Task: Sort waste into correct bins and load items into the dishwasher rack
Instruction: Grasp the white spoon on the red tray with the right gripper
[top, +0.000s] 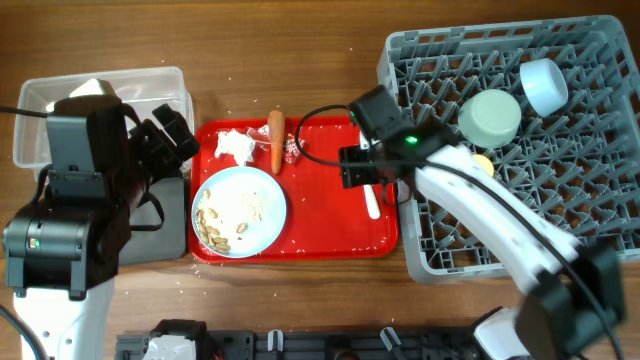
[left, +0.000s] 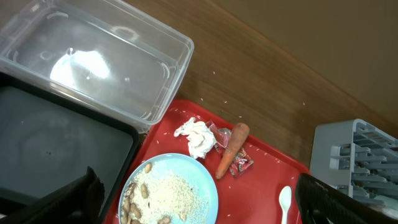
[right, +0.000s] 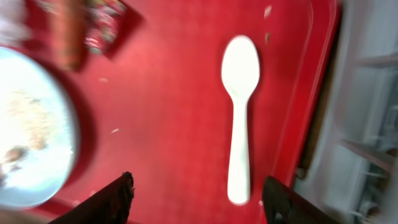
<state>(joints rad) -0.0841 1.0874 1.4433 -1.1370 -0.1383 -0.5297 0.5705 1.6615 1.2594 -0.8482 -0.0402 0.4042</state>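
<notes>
The white spoon (right: 239, 106) lay flat at the 3 o'clock edge of the red tray (top: 330, 215), bowl toward 12 and handle toward 6 in the right wrist view. The right arm (top: 480, 200) hung directly above it. Its jaws were partly open and closing, a finger (right: 115, 199) on either side of the handle and clear of it, probably lined up to close across the narrow handle.

The dishwasher rack (top: 560, 200) stood on the worktop just past the tray at 3 o'clock, a short carry. It already held a mint bowl (top: 490, 115), a paler bowl (top: 545, 85) and, partly hidden, the yellow cup (top: 483, 163).

The waste sat on the tray. The tissue (left: 196, 137), carrot (left: 231, 149) and wrapper (left: 242, 165) clustered near 11 o'clock. Food scraps (left: 171, 193) covered the plate (left: 186, 167) at 8 o'clock.

The left arm (top: 75, 200) waited at 9 o'clock over the black tray (left: 56, 137), beside the clear tub (left: 93, 37). Its jaws were spread and empty, seemingly keeping out of the other arm's way.
</notes>
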